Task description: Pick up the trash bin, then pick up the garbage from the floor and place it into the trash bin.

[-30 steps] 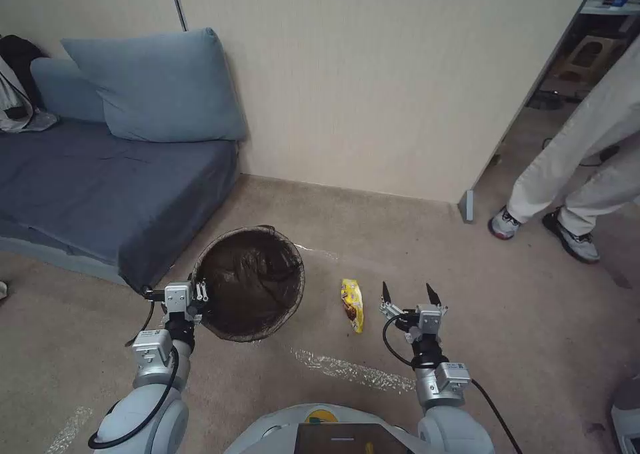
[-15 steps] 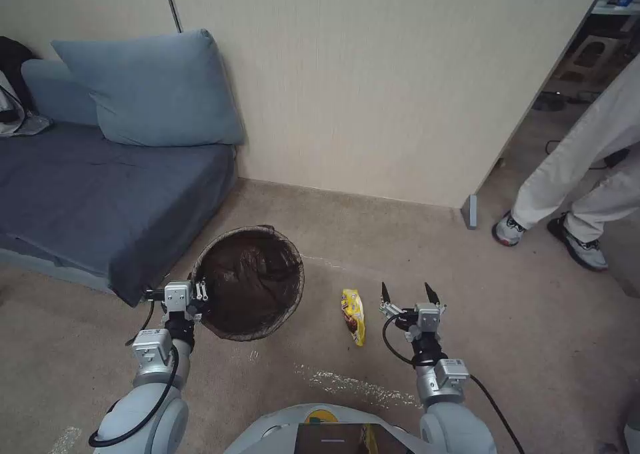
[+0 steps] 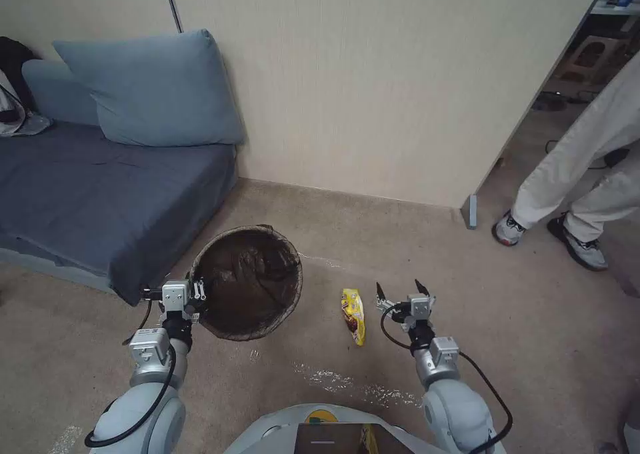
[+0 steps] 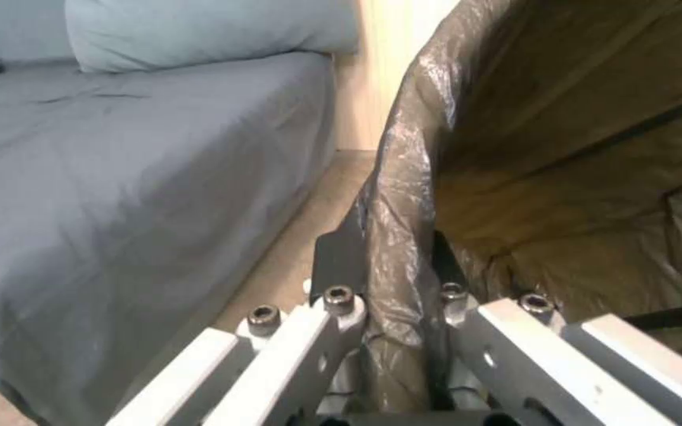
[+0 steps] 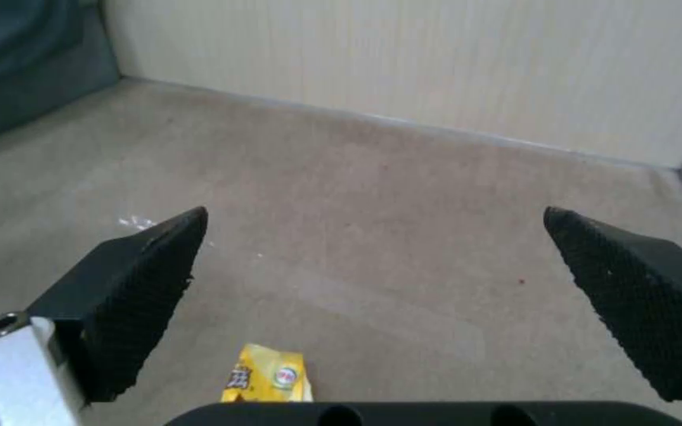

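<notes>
Two claws are in play, and we take them from our left to our right. Farthest left stands the dark blue fabric sofa (image 3: 100, 194) with its pale blue pillow (image 3: 150, 87). Just beside its corner our left claw (image 3: 198, 293) is clenched on the near-left rim of the small round trash bin lined with a crinkled dark brown bag (image 3: 247, 281). In the left wrist view its fingers (image 4: 340, 266) pinch the folded bag and rim between them. We cannot tell whether the bin is lifted off the beige carpet floor (image 3: 373, 241) or resting on it; its mouth faces up and is open.

Right of the bin, on the carpet, lies the yellow crumpled snack wrapper (image 3: 353, 315). Its long axis runs roughly away from us, toward the wall, tilted slightly. It sits between the bin and our right claw (image 3: 402, 288), nearer the claw.

The right claw is released, its black textured fingertips (image 5: 151, 284) spread wide and holding nothing. The wrapper lies just to the claw's left and slightly nearer our body; in the right wrist view it shows low, near the left fingertip. We judge that the right arm is the nearer one, and that the claw needs to shift left and descend, closing across the wrapper's narrow width.
</notes>
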Robot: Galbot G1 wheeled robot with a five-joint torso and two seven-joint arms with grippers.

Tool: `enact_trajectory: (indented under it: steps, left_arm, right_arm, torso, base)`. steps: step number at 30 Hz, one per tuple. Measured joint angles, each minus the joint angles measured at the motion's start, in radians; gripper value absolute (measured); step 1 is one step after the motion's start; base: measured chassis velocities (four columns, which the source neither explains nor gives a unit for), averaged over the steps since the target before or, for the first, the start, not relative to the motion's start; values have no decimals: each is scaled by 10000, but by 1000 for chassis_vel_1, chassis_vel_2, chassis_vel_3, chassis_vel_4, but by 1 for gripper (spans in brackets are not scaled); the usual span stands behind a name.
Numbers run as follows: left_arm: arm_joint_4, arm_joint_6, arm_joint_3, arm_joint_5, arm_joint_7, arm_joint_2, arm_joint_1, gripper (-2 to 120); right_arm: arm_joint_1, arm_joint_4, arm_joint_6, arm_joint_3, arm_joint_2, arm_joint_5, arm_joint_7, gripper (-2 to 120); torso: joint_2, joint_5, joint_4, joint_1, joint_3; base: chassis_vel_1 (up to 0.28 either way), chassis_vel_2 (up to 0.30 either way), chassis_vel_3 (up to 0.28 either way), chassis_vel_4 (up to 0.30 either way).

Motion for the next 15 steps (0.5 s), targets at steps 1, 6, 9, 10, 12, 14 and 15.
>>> enact_trajectory:
  steps: [1,6,9,10,12,14,15]
  left_arm:
    - [-7,14,-16,-36,0,42,-2,0]
    - [-7,75,-42,-91,0,128,3,0]
    - [-8,81,-123,-94,-4,43,87,0]
    - [-8,81,-123,-94,-4,43,87,0]
    - [-44,90,-157,-84,-7,-33,128,0]
    - [-60,94,-162,-79,-8,-48,134,0]
    - [-88,104,-168,-73,-11,-72,148,0]
  right_arm:
    - [175,-106,-186,-37,-230,214,0,100]
    - [711,-495,-698,-175,-897,979,26,100]
    - [1223,-1017,-1056,-395,-1385,1554,24,100]
    - [1223,-1017,-1056,-395,-1385,1554,24,100]
    - [1716,-1672,-1239,-621,-1725,1940,-59,100]
    - [1859,-1874,-1273,-667,-1799,2038,-124,100]
    - [2039,-2107,-1326,-712,-1877,2174,-227,100]
  torso:
    - [0,1,0,0,0]
    - [0,0,-3,0,0]
    - [0,1,0,0,0]
    - [0,1,0,0,0]
    - [0,1,0,0,0]
    - [0,2,-1,0,0]
    - [0,2,-2,0,0]
  base:
    - [0,0,0,0]
    - [0,0,0,0]
    - [0,0,0,0]
    - [0,0,0,0]
    - [0,0,0,0]
    - [0,0,0,0]
    - [0,0,0,0]
